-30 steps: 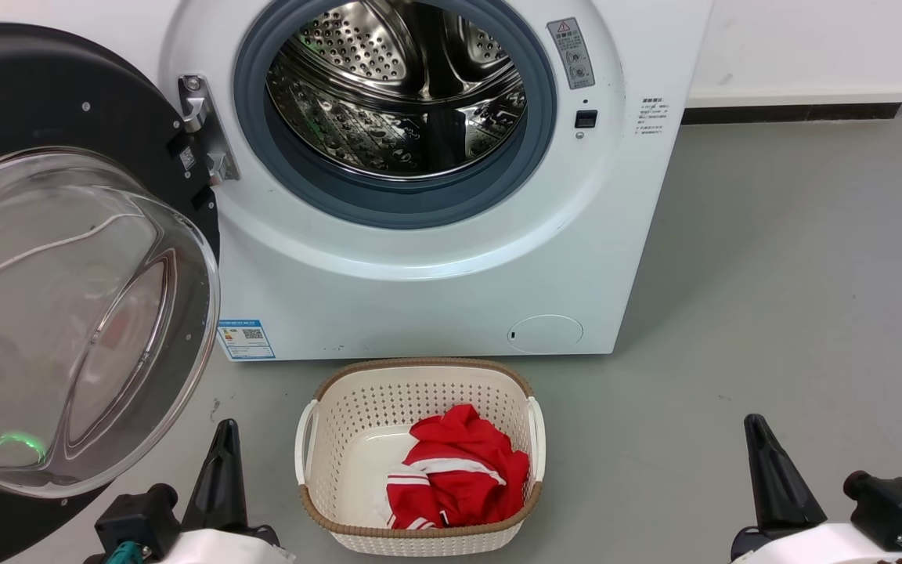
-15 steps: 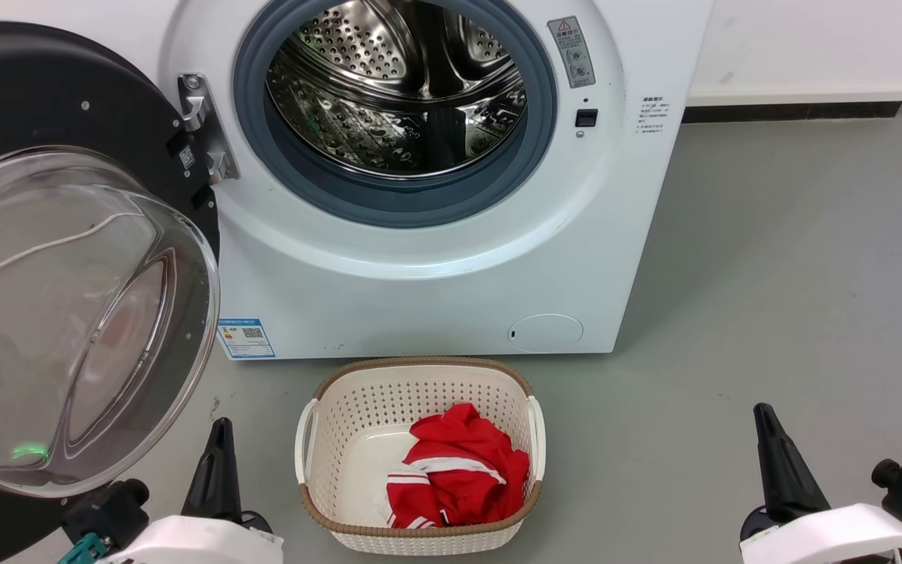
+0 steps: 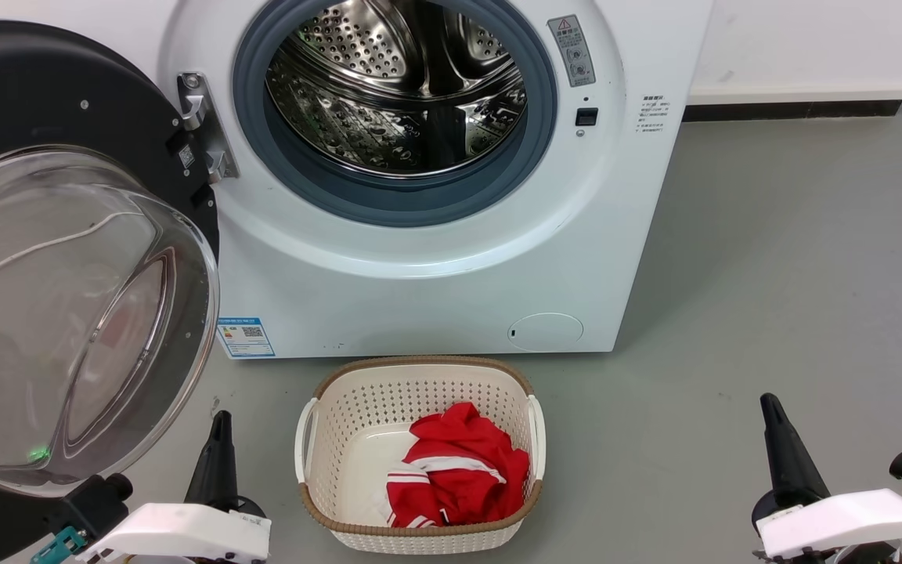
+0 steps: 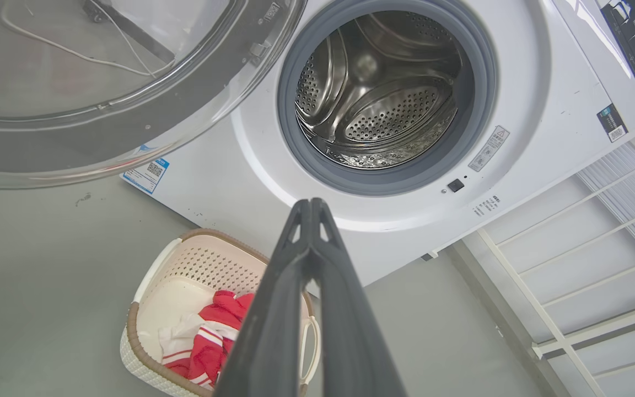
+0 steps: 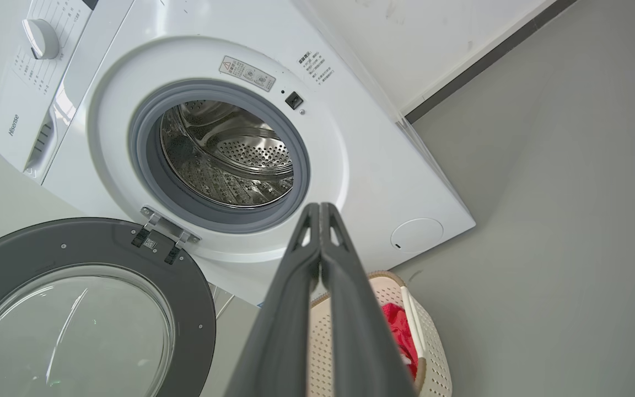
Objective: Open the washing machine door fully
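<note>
The white washing machine (image 3: 435, 282) stands ahead with its steel drum (image 3: 400, 86) exposed. Its door (image 3: 67, 313), black-rimmed with a bulging glass bowl, hangs swung wide to the left on its metal hinge (image 3: 204, 129); it also shows in the left wrist view (image 4: 102, 94) and the right wrist view (image 5: 75, 320). My left gripper (image 3: 220, 423) is shut and empty, low at the left just below the door's bowl and apart from it. My right gripper (image 3: 770, 407) is shut and empty at the lower right. Both pairs of fingers meet at their tips in the wrist views (image 4: 311, 205) (image 5: 319, 208).
A cream laundry basket (image 3: 420, 376) holding a red and white garment (image 3: 455, 470) sits on the grey floor in front of the machine, between my grippers. A white wall with a dark skirting (image 3: 795, 113) runs behind at the right. A white rack (image 4: 598, 264) stands beside the machine.
Both grippers have turned while staying almost in place. The door and basket have not moved.
</note>
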Controlling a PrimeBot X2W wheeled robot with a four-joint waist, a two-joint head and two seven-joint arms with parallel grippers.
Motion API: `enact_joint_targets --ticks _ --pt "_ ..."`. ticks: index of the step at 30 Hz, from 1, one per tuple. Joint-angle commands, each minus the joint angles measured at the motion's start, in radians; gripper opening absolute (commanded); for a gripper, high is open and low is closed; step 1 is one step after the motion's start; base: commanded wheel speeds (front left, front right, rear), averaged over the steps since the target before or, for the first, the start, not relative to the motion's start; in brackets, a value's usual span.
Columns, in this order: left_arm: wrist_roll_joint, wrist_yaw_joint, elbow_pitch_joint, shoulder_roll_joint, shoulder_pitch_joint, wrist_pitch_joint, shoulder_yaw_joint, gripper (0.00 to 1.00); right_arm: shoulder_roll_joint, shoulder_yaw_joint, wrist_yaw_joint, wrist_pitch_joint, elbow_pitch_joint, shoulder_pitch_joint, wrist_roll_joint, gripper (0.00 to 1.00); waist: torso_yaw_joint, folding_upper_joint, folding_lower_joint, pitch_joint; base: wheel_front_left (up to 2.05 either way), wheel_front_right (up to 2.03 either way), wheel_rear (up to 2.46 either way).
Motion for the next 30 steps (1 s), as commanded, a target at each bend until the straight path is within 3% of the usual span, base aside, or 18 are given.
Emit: enact_joint_targets --ticks 1,30 --pt "-0.037 -0.007 -0.005 0.001 -0.028 0.008 0.006 0.00 -0.008 -0.004 0.000 0.005 -0.006 -0.028 0.040 0.00 0.000 -0.0001 0.0000 0.000 0.00 0.00 0.00" --pt "-0.380 -0.034 0.037 0.001 -0.073 0.092 0.032 0.00 -0.012 -0.028 0.000 0.075 0.034 -0.074 0.382 0.00 0.000 -0.0001 0.0000 0.004 0.00 0.00 0.00"
